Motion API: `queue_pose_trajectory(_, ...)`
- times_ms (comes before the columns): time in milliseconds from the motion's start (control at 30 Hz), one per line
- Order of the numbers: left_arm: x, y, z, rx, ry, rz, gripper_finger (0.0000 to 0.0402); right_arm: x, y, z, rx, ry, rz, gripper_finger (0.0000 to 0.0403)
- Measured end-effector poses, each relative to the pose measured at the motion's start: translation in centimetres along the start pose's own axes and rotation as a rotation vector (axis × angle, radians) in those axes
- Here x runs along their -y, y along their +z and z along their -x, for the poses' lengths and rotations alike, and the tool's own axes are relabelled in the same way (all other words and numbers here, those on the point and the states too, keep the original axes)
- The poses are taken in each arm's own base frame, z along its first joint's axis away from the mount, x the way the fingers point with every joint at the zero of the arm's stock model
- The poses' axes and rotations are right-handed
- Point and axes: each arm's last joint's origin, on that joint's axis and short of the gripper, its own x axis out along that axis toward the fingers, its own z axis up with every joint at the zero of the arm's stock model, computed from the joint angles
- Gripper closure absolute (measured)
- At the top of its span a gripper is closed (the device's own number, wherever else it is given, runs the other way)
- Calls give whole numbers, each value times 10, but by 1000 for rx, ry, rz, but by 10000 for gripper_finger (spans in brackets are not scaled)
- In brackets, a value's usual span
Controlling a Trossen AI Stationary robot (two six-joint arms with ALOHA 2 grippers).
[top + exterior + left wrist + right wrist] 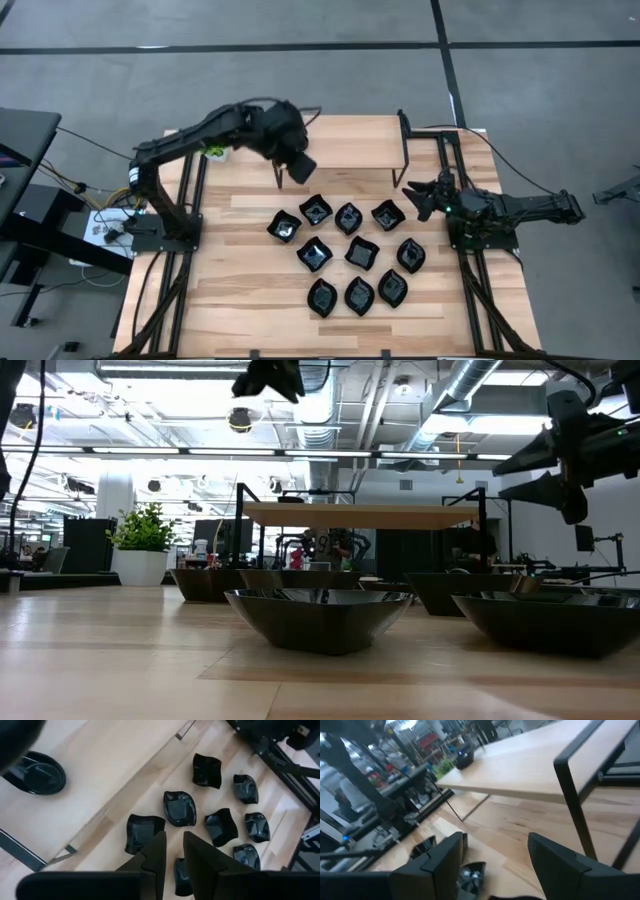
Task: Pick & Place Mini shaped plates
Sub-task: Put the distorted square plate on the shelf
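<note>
Step in hand: judged from the layout, the left gripper hangs empty above the plates, about to come down for another one.
Plates: ten glossy black dishes lie in a loose cluster on the table, in front of the raised shelf. One more dark round dish sits on the shelf top in the left wrist view.
Left fingers: the left fingers stand slightly apart with nothing between them.
Plate to fingers: the wavy square plate lies just beyond the left fingertips in the wrist view, well below them, not touched. A leaf-shaped plate lies next beyond it.
Right gripper: the right gripper waits at the table's right side, near the shelf's right leg, its fingers wide open and empty.
Doing it well: centre the fingers over one rim of the chosen plate, not its hollow. Descend straight, since neighbours sit close. Close on the thin wall gently, as glossy dishes probably slip. Lift clear before swinging toward the shelf.
Risk: nudging the adjacent plates on the way down.
</note>
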Motion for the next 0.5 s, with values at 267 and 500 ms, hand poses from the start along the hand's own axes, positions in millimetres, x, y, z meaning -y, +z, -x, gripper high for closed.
queue_pose_trajectory(267,23,-50,-8,-31,64,64,348,-3,4,0,37,29,-34,182)
queue_pose_trajectory(500,17,-122,-34,-22,7,199,356,-4,5,0,37,36,-48,182)
